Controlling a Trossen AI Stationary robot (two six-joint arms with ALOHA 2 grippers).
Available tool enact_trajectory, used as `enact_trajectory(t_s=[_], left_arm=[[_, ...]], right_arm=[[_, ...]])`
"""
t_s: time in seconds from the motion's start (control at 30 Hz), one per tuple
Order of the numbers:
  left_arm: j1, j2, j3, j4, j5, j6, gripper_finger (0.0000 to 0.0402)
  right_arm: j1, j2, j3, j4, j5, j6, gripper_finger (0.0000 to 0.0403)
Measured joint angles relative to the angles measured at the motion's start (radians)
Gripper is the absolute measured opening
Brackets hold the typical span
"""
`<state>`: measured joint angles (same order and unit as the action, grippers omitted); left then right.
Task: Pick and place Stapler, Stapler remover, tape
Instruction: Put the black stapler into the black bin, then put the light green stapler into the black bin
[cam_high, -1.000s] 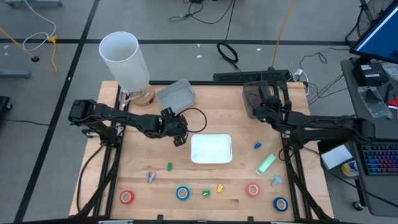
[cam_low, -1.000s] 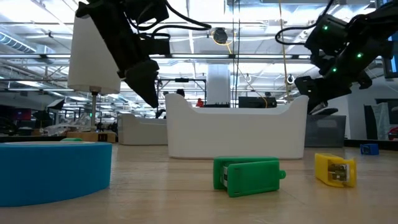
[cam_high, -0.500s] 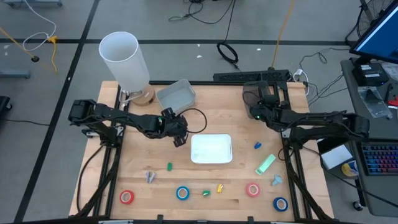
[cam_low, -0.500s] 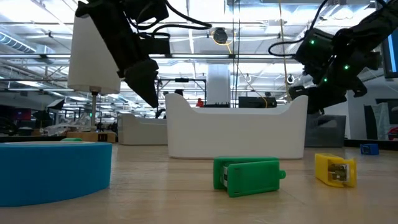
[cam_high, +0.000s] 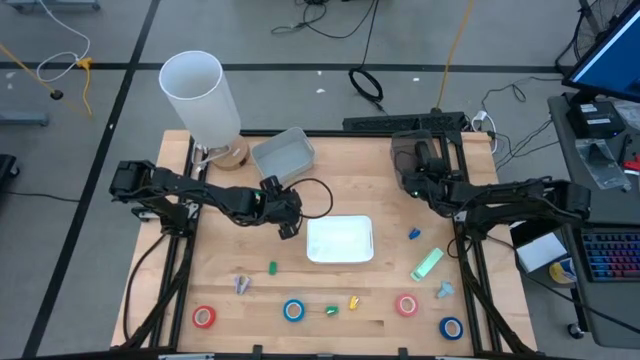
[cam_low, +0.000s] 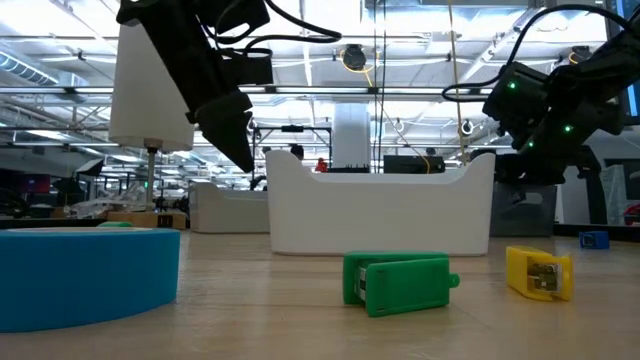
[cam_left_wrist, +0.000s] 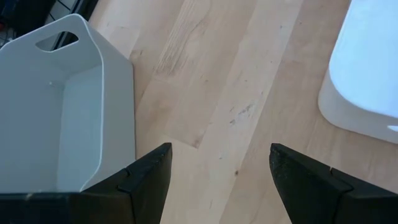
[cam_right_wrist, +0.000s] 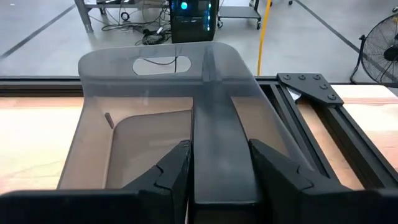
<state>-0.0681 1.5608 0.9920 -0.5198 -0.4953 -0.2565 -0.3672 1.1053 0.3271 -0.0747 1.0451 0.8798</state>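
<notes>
A smoky translucent bin (cam_high: 403, 153) stands at the table's far right, with my right gripper (cam_right_wrist: 219, 146) shut on a long dark stapler in it. My left gripper (cam_high: 289, 226) hangs open over bare wood between a white bin (cam_left_wrist: 62, 118) and a white tray (cam_high: 340, 238), touching nothing. Along the near edge lie red tape rolls (cam_high: 204, 316) (cam_high: 406, 304) and blue tape rolls (cam_high: 294, 310) (cam_high: 451, 327). A pale green stapler (cam_high: 427, 264) lies right of the tray. Small coloured pieces lie around, among them a green one (cam_low: 398, 282) and a yellow one (cam_low: 540, 272). My right gripper pinches the dark stapler between its two fingers, inside the grey bin. The fingers come from the near side, slanting slightly down, and lie along the stapler's sides. Whether the bin's bottom rests on the table, I cannot tell.
A tall white cylinder (cam_high: 200, 95) stands at the far left corner next to the white bin (cam_high: 283, 152). Small blue (cam_high: 414, 234) and light blue (cam_high: 444, 289) pieces lie at the right. Bare wood lies left of the tray.
My right gripper has sunk toward the table with the dark stapler still between its fingers, and it has rolled a little.
</notes>
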Motion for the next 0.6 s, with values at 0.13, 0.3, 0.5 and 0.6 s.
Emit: enact_trajectory(t_s=[0.13,0.3,0.5,0.6], left_arm=[[0.0,0.0,0.0,0.0,0.0,0.001,0.0269],[0.0,0.0,0.0,0.0,0.0,0.009,0.0269],[0.0,0.0,0.0,0.0,0.0,0.011,0.0269],[0.0,0.0,0.0,0.0,0.0,0.011,0.0269]], right_arm=[[0.0,-0.001,0.0,0.004,-0.031,0.0,0.013],[0.0,-0.001,0.0,0.005,-0.049,0.0,0.0144],[0.0,-0.001,0.0,0.043,-0.077,-0.036,0.0171],[0.0,0.0,-0.001,0.086,-0.088,-0.066,0.0175]])
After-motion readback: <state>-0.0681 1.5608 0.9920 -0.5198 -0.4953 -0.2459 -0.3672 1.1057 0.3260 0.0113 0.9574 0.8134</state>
